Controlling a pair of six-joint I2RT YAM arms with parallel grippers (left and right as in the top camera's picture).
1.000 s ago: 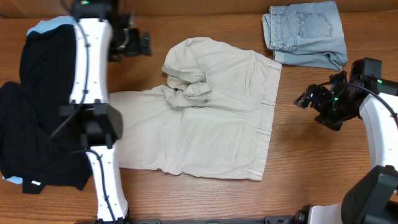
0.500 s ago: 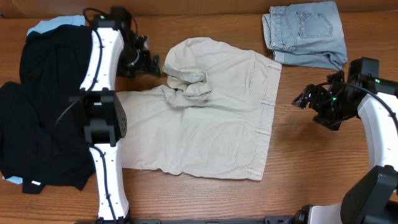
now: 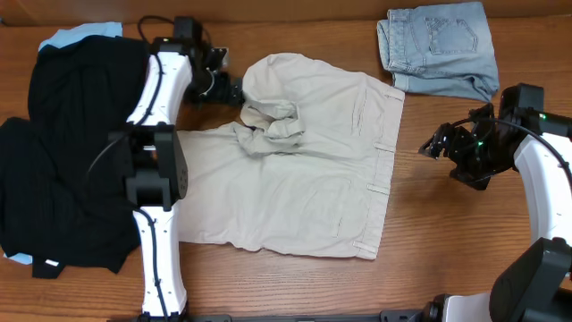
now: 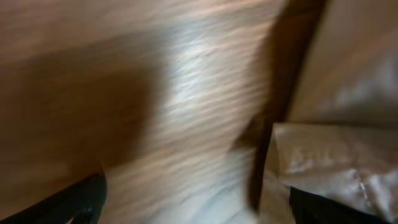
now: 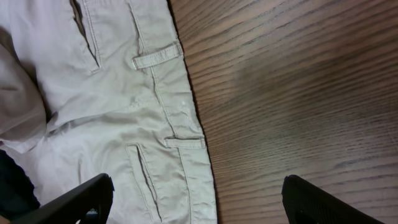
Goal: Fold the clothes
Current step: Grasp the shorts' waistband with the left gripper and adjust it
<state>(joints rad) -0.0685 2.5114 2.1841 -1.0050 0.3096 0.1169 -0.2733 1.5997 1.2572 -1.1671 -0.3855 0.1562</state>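
The clothes, a pair of pale beige shorts (image 3: 304, 179), lie spread in the middle of the table with the waistband (image 3: 384, 170) to the right. One leg is folded over and bunched at the upper left (image 3: 268, 116). My left gripper (image 3: 232, 91) hovers open at the left edge of that bunched leg. In the blurred left wrist view, the beige cloth (image 4: 336, 155) shows by the right finger (image 4: 329, 210) and the gripper (image 4: 199, 211) holds nothing. My right gripper (image 3: 431, 146) is open, just right of the waistband. Its wrist view shows the belt loops (image 5: 158, 57) and the gripper (image 5: 196, 205) over the waistband edge.
Folded light-blue denim shorts (image 3: 438, 45) lie at the back right. Black garments (image 3: 63, 161) cover the left side, with a light-blue cloth (image 3: 80, 36) peeking out behind them. Bare wood table (image 3: 447, 233) lies to the right of the beige shorts.
The left arm has swung right, bringing its gripper from beside the black garments up to the bunched leg of the shorts. The right arm has barely moved.
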